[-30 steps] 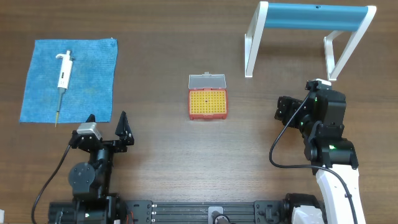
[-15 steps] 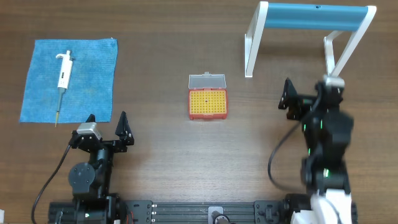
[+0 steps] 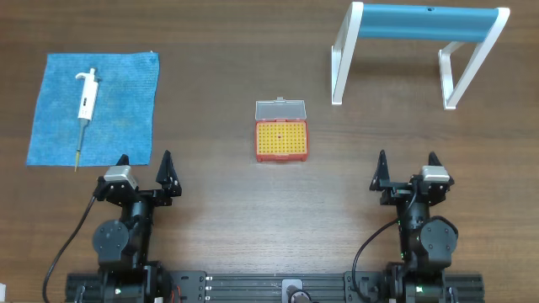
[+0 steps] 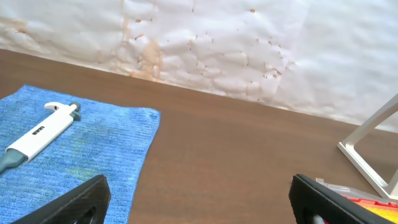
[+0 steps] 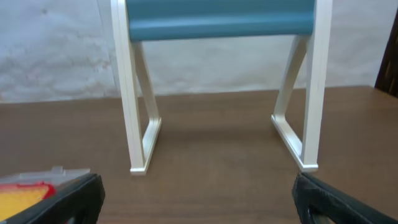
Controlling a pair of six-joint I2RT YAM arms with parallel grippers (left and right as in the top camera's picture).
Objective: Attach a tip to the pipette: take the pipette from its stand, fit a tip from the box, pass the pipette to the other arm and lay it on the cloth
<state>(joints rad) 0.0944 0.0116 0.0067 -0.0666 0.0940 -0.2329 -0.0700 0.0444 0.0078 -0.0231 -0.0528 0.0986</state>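
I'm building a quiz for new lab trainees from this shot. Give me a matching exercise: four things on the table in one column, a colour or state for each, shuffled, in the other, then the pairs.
Column one
1. pipette
2. tip box
3. stand
4. cloth

Column two
A. blue bar on white legs, nothing hanging on it
B. orange, lid open
C. white, lying on the cloth
D. blue, spread flat

Pairs: 1-C, 2-B, 3-A, 4-D
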